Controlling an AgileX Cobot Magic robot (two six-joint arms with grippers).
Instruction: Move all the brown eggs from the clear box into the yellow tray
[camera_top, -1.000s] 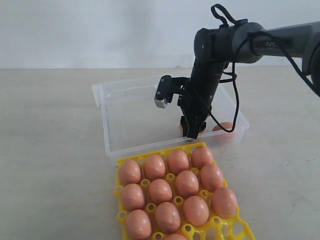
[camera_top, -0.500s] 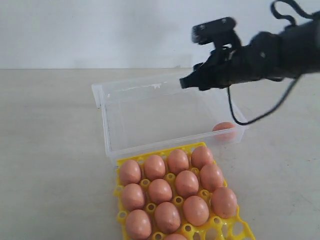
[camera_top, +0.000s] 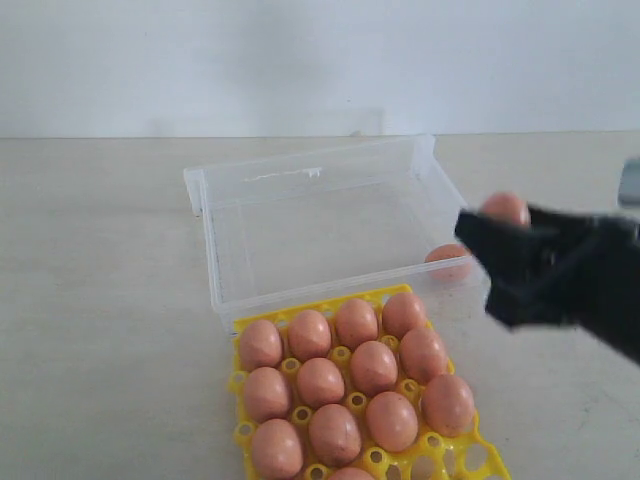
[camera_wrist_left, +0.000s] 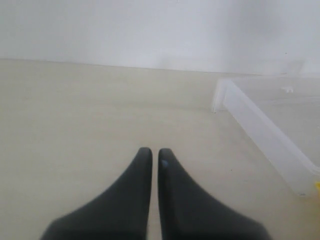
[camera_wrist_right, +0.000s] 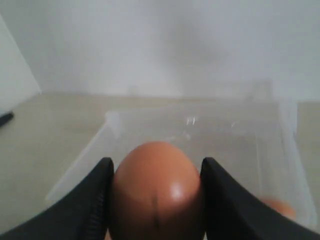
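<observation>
Gripping one brown egg (camera_wrist_right: 156, 185) snugly between right fingers (camera_wrist_right: 95, 200), aloft by the clear box (camera_top: 300, 175) holding another egg (camera_top: 447, 255), with left fingers (camera_wrist_left: 142, 165) nearly closed on nothing; likely slipping or cracking onto counter (camera_top: 100, 300) if jolted before reaching the yellow tray (camera_top: 240, 385).

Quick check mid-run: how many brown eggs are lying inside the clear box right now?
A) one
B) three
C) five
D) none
A: a single brown egg lies in the clear box, at its near right corner in the exterior view. The other egg is held between the fingers of the right gripper.
</observation>
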